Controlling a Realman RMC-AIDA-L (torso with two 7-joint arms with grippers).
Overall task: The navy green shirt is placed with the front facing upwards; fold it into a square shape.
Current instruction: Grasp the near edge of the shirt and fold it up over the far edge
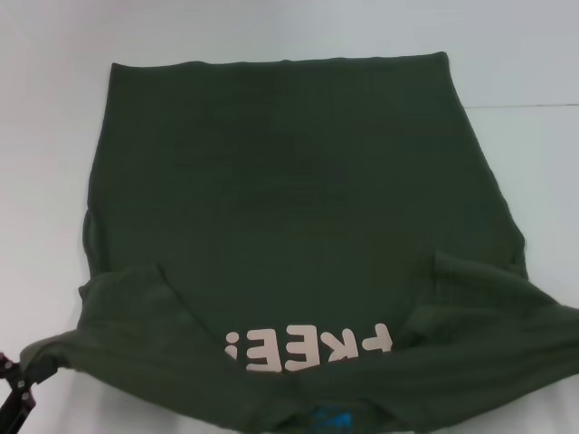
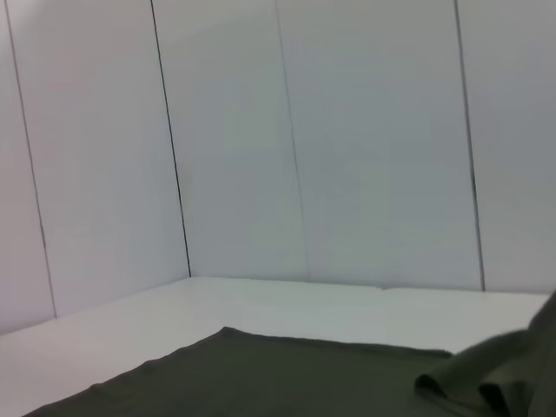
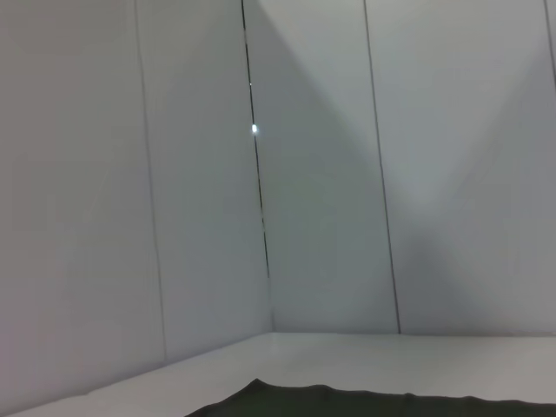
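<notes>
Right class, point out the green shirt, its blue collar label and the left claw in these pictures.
Green shirt [image 1: 289, 181]: head view, on the plain body panel.
Blue collar label [image 1: 327, 420]: head view, middle of the label.
Left claw [image 1: 18, 387]: head view, on its dark tip beside the sleeve.

Head camera looks steeply down; both wrist cameras skim low, sharing the navy green shirt [image 1: 298, 226].

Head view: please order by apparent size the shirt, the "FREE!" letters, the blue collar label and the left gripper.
1. navy green shirt
2. "FREE!" letters
3. blue label and left gripper: both cut by the frame edge, so unranked.
</notes>
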